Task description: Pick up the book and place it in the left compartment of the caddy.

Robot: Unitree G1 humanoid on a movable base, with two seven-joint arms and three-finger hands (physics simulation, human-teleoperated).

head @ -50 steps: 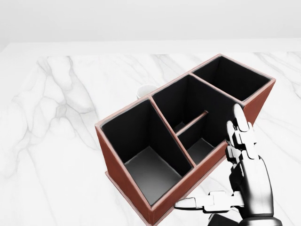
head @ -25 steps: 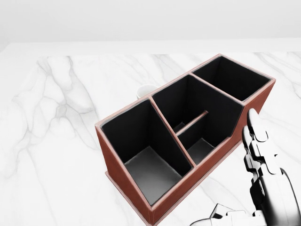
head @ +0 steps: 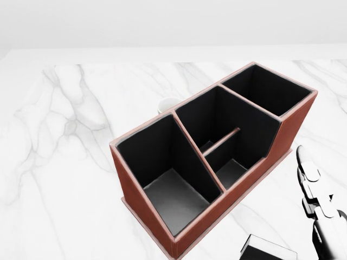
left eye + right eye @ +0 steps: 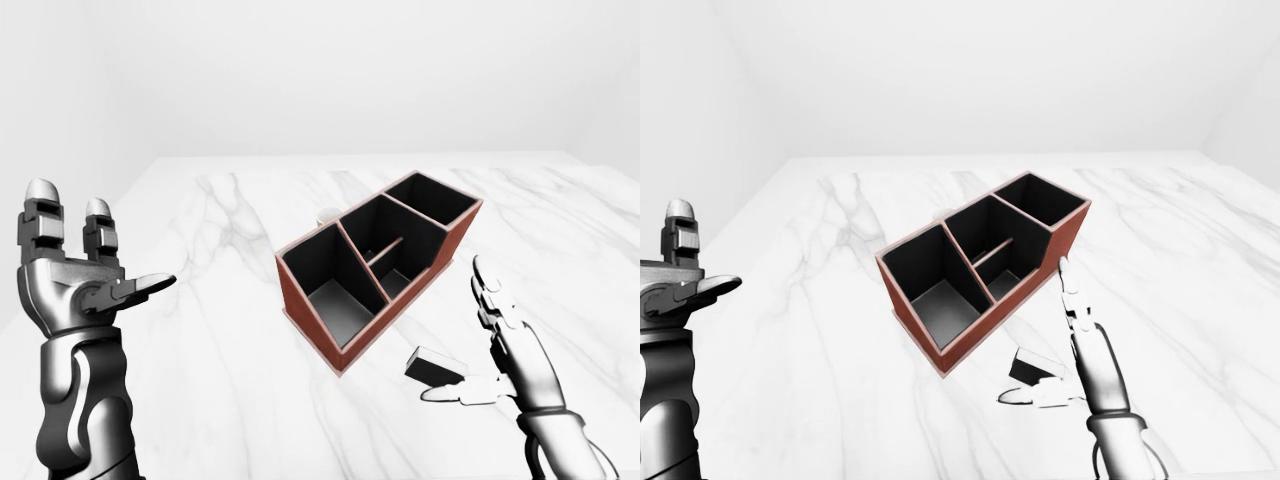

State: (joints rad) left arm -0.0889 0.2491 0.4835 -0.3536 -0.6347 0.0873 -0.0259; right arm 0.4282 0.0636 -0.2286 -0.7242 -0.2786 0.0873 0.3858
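The red-brown caddy (image 3: 135, 190) with black inner walls stands at an angle on the marble table; its left compartment (image 3: 172, 196) holds nothing. The book (image 4: 432, 366), small and dark, lies flat on the table just right of and below the caddy's near corner, and it shows at the bottom edge of the head view (image 3: 267, 250). My right hand (image 4: 452, 330) is open beside the book, fingers pointing up and thumb stretched under the book's lower edge, not closed round it. My left hand (image 4: 105, 235) is open and raised at the far left, far from both.
A small white round object (image 3: 168, 103) peeks out from behind the caddy's upper side. The white marble table (image 4: 220, 380) spreads wide to the left and right of the caddy. Plain pale walls stand beyond it.
In the head view my right hand has dropped down and to the right, away from the caddy's wall. The book now shows at the bottom edge. The caddy has not moved.
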